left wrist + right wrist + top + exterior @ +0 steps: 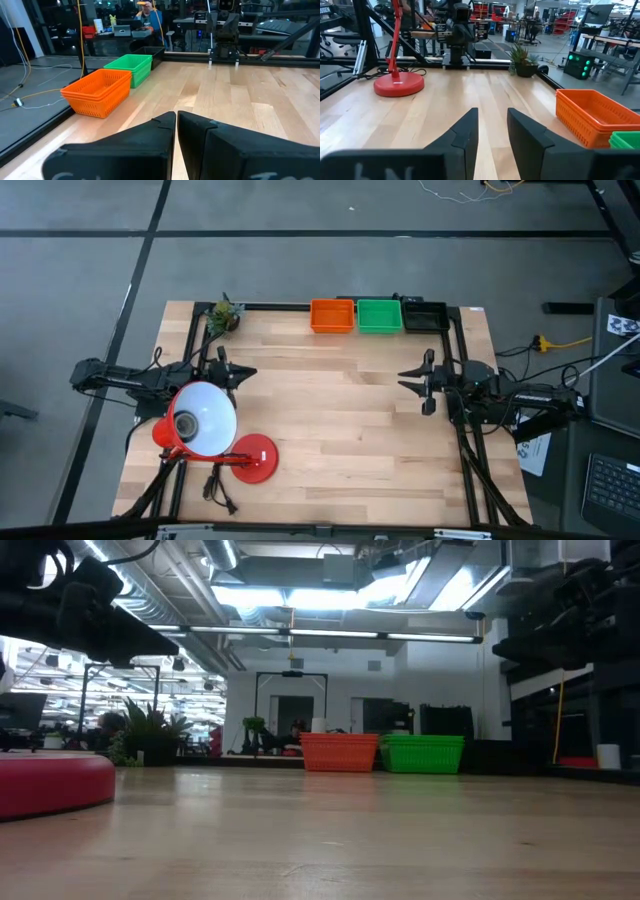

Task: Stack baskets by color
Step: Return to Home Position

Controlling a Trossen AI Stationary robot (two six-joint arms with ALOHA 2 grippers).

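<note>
Three stacks: orange baskets (332, 315), green baskets (379, 315) and black baskets (424, 316) were set in one row at the far edge of the surface (340, 440), each colour nested in its own pile, with neighbours touching or nearly so.
Row axis: the line was laid along that far edge, orange on the side of the left arm (130, 377), black on the side of the right arm (505, 392).
Bearing from the jaws: the row was found beyond both pairs and well apart from them. The right jaws were placed nearer, about in line with the black pile.
Left jaws: pressed together on nothing, pointed inward across the surface, just beside the red lamp (205, 420).
Right jaws: parted a little, nothing gripped, pointed inward toward the left arm.
Arm pose: both arms were held low at the side edges, facing each other.
Judgement: the sorting was judged complete. Only settling into rest was thought to be left, and no basket was seen in the way.
</note>
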